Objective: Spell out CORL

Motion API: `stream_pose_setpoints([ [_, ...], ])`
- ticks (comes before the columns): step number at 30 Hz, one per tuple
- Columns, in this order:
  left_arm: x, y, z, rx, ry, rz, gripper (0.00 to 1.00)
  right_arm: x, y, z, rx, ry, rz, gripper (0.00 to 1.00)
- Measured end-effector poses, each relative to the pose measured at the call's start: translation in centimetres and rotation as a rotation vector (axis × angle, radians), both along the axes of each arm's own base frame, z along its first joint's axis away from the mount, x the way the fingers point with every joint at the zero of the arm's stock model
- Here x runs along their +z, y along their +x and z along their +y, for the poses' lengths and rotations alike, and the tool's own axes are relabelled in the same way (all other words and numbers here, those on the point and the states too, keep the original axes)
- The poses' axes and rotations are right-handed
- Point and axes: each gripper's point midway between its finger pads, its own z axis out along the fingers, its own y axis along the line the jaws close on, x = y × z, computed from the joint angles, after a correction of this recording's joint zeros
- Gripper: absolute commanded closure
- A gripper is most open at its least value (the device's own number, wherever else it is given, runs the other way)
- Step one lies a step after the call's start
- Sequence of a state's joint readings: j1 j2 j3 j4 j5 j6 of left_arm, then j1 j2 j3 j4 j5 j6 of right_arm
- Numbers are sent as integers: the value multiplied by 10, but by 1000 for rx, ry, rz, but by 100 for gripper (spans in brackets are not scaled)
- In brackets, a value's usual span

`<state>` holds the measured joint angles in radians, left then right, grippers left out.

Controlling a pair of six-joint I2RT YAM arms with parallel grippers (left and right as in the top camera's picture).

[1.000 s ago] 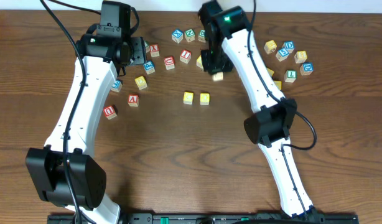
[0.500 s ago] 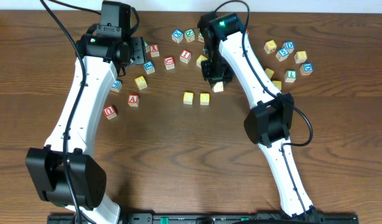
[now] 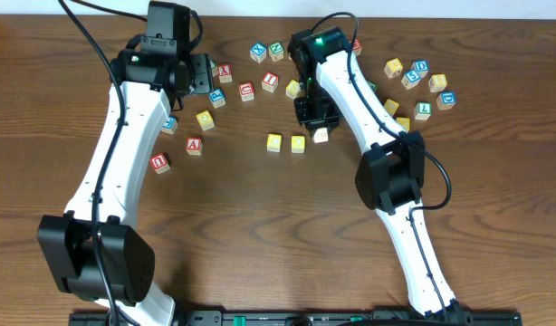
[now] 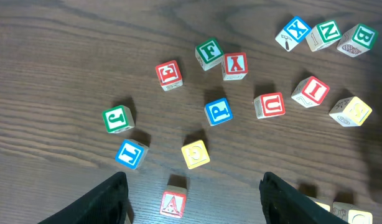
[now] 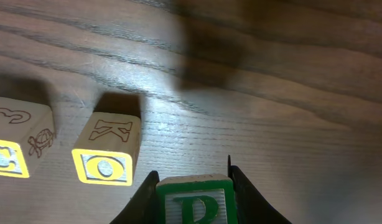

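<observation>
Wood table (image 3: 260, 226): your right gripper (image 5: 192, 178) pinches R cube (image 5: 194, 200), just right of O cube (image 5: 102, 167); row runs sideways; probably not yet set down.

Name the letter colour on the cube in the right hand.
Green, on the held cube; the right wrist view shows it best.

The block (image 5: 194, 205) in my right claw (image 5: 193, 193) shows a green R; the yellow-faced cube (image 5: 107, 155) left of it shows O, with K on its far face.
</observation>
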<state>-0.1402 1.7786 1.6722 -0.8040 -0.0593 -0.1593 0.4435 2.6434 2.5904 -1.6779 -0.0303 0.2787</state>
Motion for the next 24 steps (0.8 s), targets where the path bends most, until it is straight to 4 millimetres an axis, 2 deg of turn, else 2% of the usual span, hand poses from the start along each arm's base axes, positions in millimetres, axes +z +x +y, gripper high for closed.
stream_pose_setpoints([
  [4,0,0,0,0,0,0,33,1,1,-1,3,-4,-7,79],
  [8,0,0,0,0,0,0,33,26,5,-4,9,0,-65,75],
  [11,0,0,0,0,0,0,33,72,7,-5,15,32,-159,75],
  [17,0,0,0,0,0,0,33,183,-7,-15,14,125,-385,73],
  [20,0,0,0,0,0,0,33,223,-18,-20,15,165,-471,70],
  [24,0,0,0,0,0,0,33,256,-30,-26,16,199,-544,70],
])
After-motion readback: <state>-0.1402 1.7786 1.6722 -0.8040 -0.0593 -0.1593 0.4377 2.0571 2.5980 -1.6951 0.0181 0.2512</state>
